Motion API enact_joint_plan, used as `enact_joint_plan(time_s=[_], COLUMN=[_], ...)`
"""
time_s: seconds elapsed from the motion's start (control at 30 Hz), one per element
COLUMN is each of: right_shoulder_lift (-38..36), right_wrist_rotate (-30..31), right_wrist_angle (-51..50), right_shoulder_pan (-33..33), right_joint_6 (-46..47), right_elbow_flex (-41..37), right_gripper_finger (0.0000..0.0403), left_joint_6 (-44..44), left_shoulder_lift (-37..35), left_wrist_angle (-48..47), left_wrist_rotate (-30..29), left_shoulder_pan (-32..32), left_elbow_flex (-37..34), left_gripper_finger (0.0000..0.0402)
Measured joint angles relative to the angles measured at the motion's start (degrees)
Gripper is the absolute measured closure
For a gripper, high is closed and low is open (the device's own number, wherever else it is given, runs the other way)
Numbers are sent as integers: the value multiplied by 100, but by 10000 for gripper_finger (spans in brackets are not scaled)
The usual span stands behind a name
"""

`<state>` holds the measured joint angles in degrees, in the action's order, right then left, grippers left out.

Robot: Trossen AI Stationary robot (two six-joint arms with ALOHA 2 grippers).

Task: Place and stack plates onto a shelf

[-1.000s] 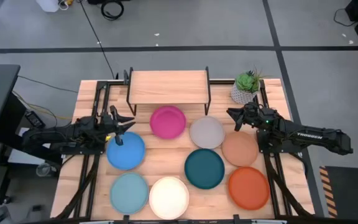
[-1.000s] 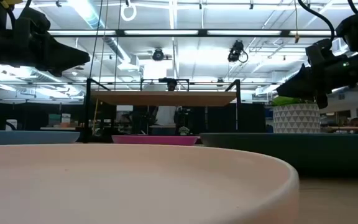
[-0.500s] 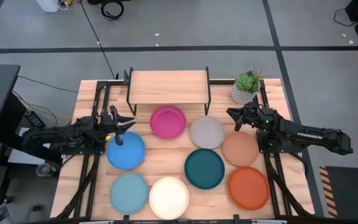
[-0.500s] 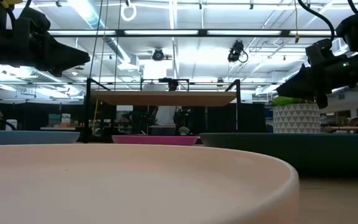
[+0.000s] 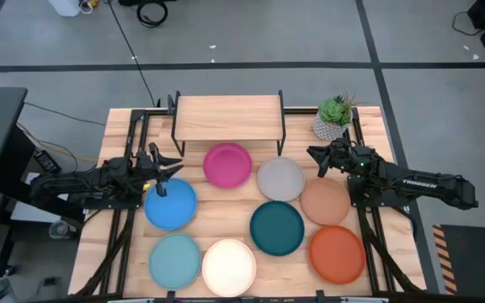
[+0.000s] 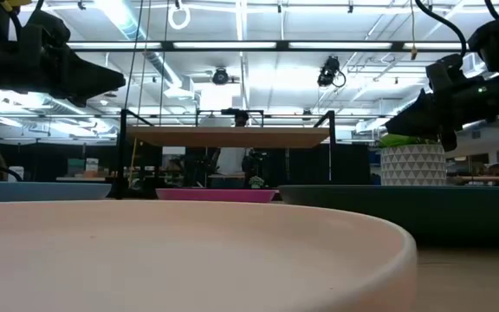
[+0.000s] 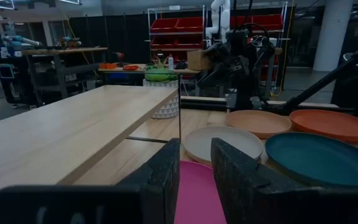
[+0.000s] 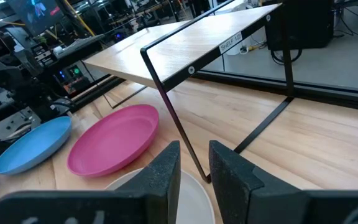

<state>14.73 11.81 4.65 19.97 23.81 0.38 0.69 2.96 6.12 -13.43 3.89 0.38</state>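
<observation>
The light-wood shelf (image 5: pixel 228 117) on black legs stands at the table's far edge. Eight plates lie flat on the table in front of it: magenta (image 5: pixel 227 164), grey (image 5: pixel 280 178), tan (image 5: pixel 325 201), teal (image 5: pixel 277 227), orange (image 5: pixel 337 253), blue (image 5: pixel 171 204), light blue (image 5: pixel 175 261), cream-white (image 5: pixel 228 268). My left gripper (image 5: pixel 173 167) hovers above the blue plate's far rim, narrowly open and empty. My right gripper (image 5: pixel 312 156) hovers beside the grey plate's far right rim, narrowly open and empty. Both point toward the table's middle.
A potted plant (image 5: pixel 334 118) in a white pot stands right of the shelf, close behind my right gripper. The shelf top (image 7: pixel 73 130) is bare. Black rails run along the table's left and right sides. The cream-white plate (image 6: pixel 189 251) fills the low view's foreground.
</observation>
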Motion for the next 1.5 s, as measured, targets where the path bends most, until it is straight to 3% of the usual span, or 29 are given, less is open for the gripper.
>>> enact_joint_plan(time_s=[0.57,0.77,0.97,1.17,1.23,1.37,1.43,1.5], right_shoulder_lift=[-1,2,14,21,33,57,73,126], right_wrist_rotate=[0,223,161,-1065,-1089,-583,-493,-908], right_wrist_angle=[2,188,2039,3059,3471,4361,4245,3478], right_shoulder_pan=[-2,4,11,-5,-18,-48,-35,-19], right_joint_6=[0,-499,1449,1770,2200,3268,3549,3495], right_elbow_flex=[0,0,0,0,0,3,128,453], right_gripper_finger=[312,312,312,312,312,312,313,317], left_joint_6=[-12,-1789,-3457,-3651,-3765,-4097,-4633,-4792], left_shoulder_lift=[0,2,0,0,2,1,1,94], left_wrist_angle=[114,1190,2468,3256,3462,3734,3732,3628], left_wrist_rotate=[0,-4,-4,-2,-2,-66,-347,-568], left_shoulder_pan=[1,7,8,8,8,8,8,10], left_elbow_flex=[0,-2,-2,-2,-2,-1,23,170], left_gripper_finger=[303,303,303,303,303,303,303,303])
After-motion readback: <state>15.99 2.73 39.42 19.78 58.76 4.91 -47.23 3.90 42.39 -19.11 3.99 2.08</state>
